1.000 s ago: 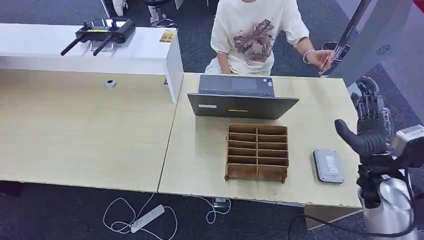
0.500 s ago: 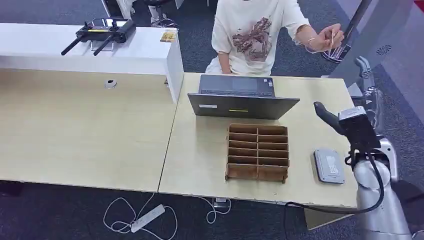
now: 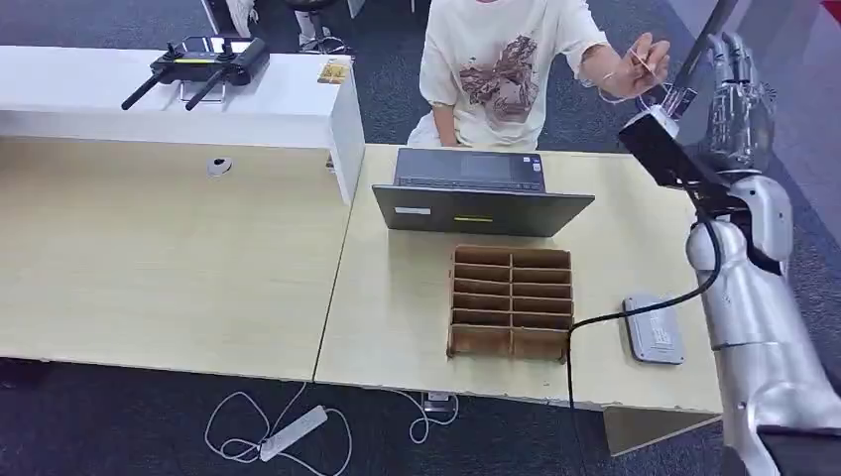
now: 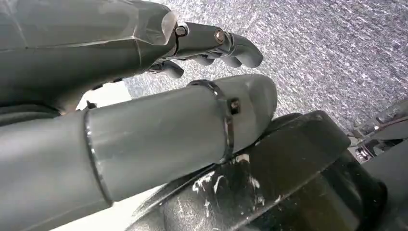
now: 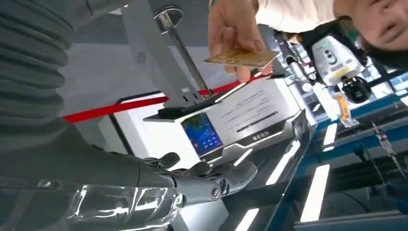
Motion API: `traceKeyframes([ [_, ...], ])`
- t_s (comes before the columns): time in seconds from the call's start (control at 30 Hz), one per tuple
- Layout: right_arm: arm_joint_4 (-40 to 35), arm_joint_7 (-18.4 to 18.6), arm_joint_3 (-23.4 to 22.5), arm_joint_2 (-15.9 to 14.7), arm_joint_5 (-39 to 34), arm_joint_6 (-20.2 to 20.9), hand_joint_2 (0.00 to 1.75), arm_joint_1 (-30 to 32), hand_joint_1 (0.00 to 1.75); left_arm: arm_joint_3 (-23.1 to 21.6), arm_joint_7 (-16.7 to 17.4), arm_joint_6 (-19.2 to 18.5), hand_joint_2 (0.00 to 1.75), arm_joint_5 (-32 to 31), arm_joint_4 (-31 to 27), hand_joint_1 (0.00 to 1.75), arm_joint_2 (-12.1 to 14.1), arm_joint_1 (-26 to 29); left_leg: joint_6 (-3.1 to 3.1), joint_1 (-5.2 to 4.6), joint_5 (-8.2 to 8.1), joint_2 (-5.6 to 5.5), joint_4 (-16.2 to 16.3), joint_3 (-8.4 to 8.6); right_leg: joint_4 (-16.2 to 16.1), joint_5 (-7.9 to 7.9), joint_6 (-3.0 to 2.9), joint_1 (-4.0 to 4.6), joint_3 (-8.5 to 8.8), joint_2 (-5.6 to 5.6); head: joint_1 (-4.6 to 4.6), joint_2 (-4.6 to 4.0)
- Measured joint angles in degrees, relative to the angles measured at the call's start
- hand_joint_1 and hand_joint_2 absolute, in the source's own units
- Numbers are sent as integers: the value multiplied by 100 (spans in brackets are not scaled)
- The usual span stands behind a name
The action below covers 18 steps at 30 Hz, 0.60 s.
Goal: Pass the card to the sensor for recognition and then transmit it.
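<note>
Counter (image 3: 635, 228) of pale wood carried a grey laptop (image 3: 481, 191), a brown divided card box (image 3: 511, 301) and, near the robot's edge, a small grey card sensor (image 3: 653, 328). Person (image 3: 506, 69) sat behind the laptop with one arm lifted, their hand (image 3: 640, 61) pinching the card (image 5: 242, 58) by one edge; card sat roughly upright, well above the counter, offered toward the robot. Right hand (image 3: 736, 99) was raised just beside it, fingers (image 5: 211, 180) released and spread, holding nothing, not touching the card. Left hand (image 4: 211, 45) hung low over carpet, fingers open and holding nothing.

Judgement: step in hand was taking the card from the person. Best done by bringing the free edge between thumb and fingers, closing only once that edge is well seated, and waiting for the person to let go before drawing away. A flat, firm pinch should matter, since the card must next be laid face-on over the sensor.
</note>
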Motion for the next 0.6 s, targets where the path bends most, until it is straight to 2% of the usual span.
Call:
traceKeyframes([
  [0.27, 1508, 223, 251, 231, 303, -168, 175, -929, 0, 0, 0, 41, 0, 61, 0, 0, -4, 5, 0, 0, 0, -7, 1, 0, 0, 0, 0, 0, -1, -2, -2, 0],
  [0.6, 2403, 365, 439, 439, 435, -212, 175, -1456, 2, 0, -2, 39, 0, 103, 0, 0, -4, 6, 0, 0, 0, -8, 1, 1, -1, 0, 1, 0, 0, -3, -2, 0],
])
